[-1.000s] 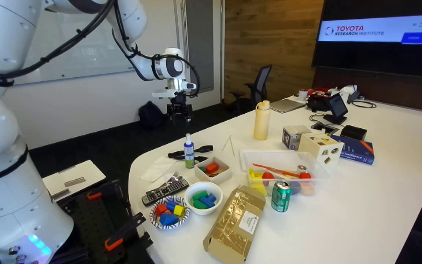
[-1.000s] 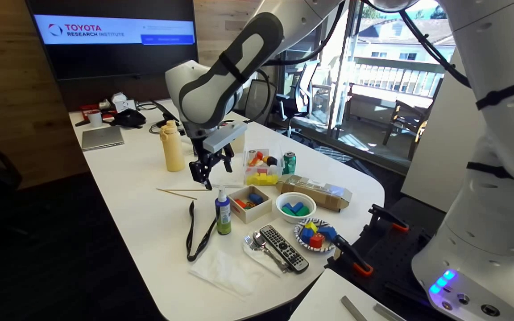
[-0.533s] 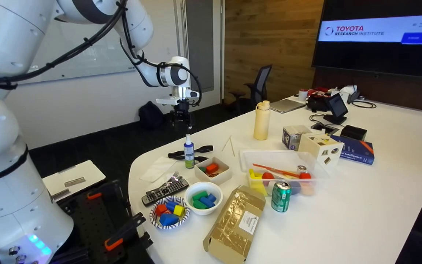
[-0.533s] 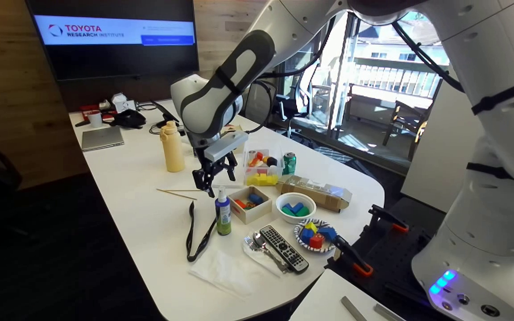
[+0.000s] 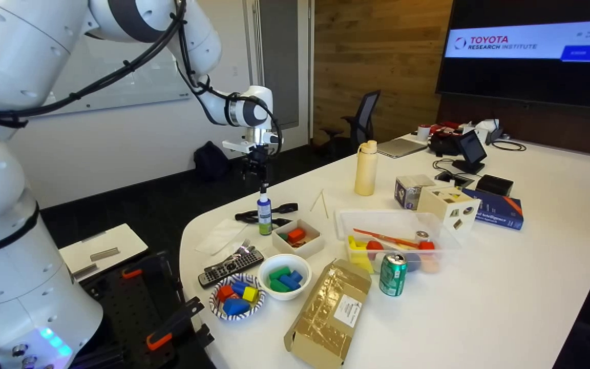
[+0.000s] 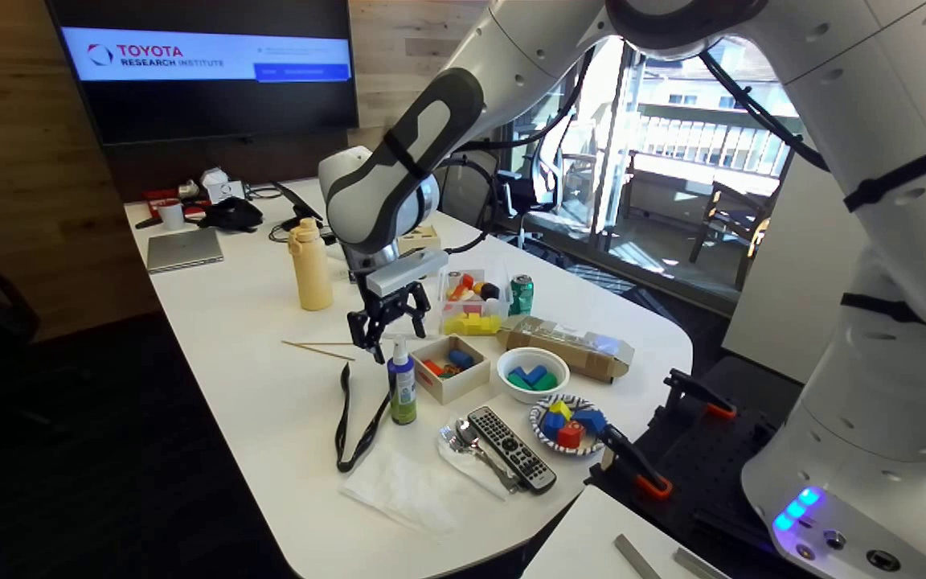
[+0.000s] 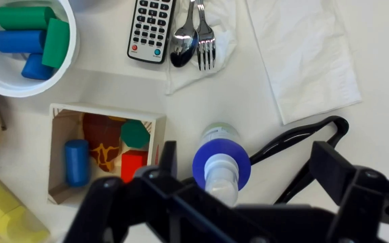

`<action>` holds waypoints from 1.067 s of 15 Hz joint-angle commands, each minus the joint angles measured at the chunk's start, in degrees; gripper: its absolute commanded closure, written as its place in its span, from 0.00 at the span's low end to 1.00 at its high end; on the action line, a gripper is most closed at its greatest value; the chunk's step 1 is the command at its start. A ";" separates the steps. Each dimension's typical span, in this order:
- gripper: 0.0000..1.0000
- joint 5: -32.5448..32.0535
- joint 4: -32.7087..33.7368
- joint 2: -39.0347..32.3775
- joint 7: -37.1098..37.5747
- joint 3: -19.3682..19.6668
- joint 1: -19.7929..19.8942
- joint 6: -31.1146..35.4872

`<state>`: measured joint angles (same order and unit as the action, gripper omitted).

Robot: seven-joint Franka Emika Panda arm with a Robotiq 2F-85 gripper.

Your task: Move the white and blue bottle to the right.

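The white and blue bottle (image 5: 264, 214) is a small upright spray bottle with a blue upper part, a whitish and green lower part and a clear-white cap. It stands on the table in both exterior views (image 6: 402, 390). In the wrist view the bottle (image 7: 221, 145) is seen from above, its cap between the finger planes and nearer the left finger (image 7: 169, 157). My gripper (image 7: 249, 160) is open and empty, with a wide gap to the right finger (image 7: 331, 172). In an exterior view the gripper (image 6: 399, 342) hangs just above and behind the bottle's cap.
Black tongs (image 6: 342, 426) lie beside the bottle. A small wooden box (image 6: 451, 386) with blocks stands close on its other side. A white bowl (image 7: 73, 44), a remote (image 7: 150, 30), cutlery (image 7: 184, 44) and a napkin (image 7: 309, 60) are near. The taller cream bottle (image 5: 366, 169) stands further back.
My gripper has come down and moved closer over the bottle's cap. It stays open. The bottle and the other objects have not moved.
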<state>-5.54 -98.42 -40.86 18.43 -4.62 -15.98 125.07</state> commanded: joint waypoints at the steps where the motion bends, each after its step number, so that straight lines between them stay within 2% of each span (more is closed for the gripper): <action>1: 0.00 1.13 2.66 -1.12 0.58 0.88 -0.13 -0.99; 6: 0.00 0.67 1.85 -0.67 -0.22 0.92 -0.08 -0.10; 11: 0.00 1.88 1.07 0.43 -0.64 -0.42 0.17 3.61; 16: 0.00 1.77 0.42 0.17 0.38 0.82 0.61 5.21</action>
<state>-5.14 -96.76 -41.50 18.38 -4.60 -15.58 129.03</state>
